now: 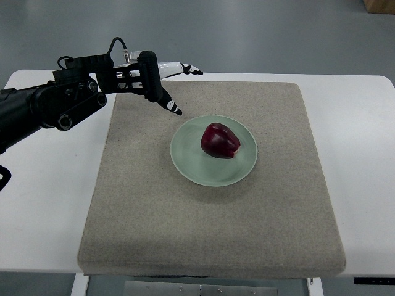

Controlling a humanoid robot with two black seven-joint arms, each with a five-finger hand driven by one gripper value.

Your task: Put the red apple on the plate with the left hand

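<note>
A dark red apple [219,141] lies on its side on a pale green plate [191,163] in the middle of a beige mat [210,234]. My left hand [180,89] hovers above the mat's far left part, up and left of the plate, apart from the apple. Its fingers [171,105] are spread and hold nothing. The black left arm comes in from the picture's left edge. The right arm is out of view.
The mat lies on a white table [49,203]. Grey floor shows beyond the table's far edge. A brown box corner [378,5] sits at the top right.
</note>
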